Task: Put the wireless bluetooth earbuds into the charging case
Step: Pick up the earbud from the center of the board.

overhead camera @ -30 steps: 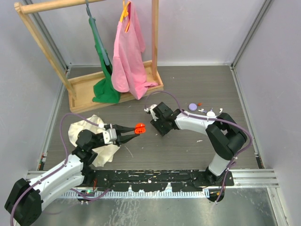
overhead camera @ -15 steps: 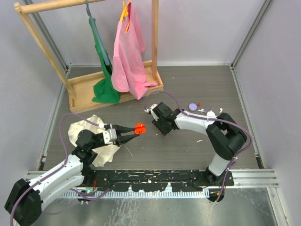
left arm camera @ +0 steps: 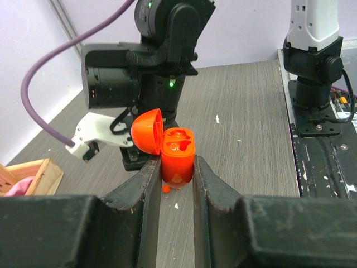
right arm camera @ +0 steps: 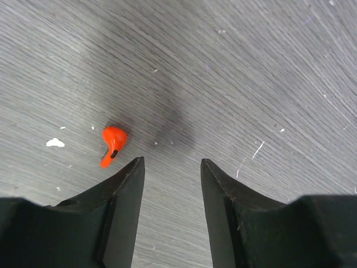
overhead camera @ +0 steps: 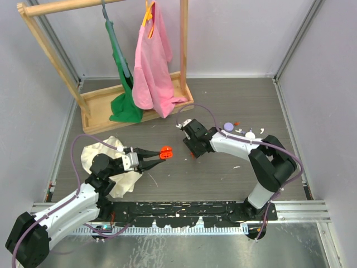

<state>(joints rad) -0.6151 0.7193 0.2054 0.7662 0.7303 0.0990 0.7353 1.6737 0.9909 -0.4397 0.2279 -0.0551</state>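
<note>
The left gripper (left arm camera: pixel 175 167) is pinching an orange charging case (left arm camera: pixel 178 152) between its two dark fingers and holds it upright above the grey table (overhead camera: pixel 189 181), with its hinged lid (left arm camera: pixel 148 130) swung open to the left. The open top shows moulded orange wells, but whether an earbud sits in them cannot be told. Just beyond the case, the right arm points its wrist down at the table, and the right gripper (right arm camera: pixel 170 181) hangs low over the surface with its jaws spread and nothing between them. One small orange earbud (right arm camera: pixel 113 144) lies on the table just outside the left-hand finger in the right wrist view, near it but not touching. In the top view, a round lavender disc (overhead camera: pixel 228 126) rests just behind the right arm, a crumpled cream cloth (overhead camera: pixel 103 152) lies beside the left arm, and a wooden rack (overhead camera: pixel 89 106) at the far left carries a pink garment (overhead camera: pixel 152 61) and a green one (overhead camera: pixel 124 100).
</note>
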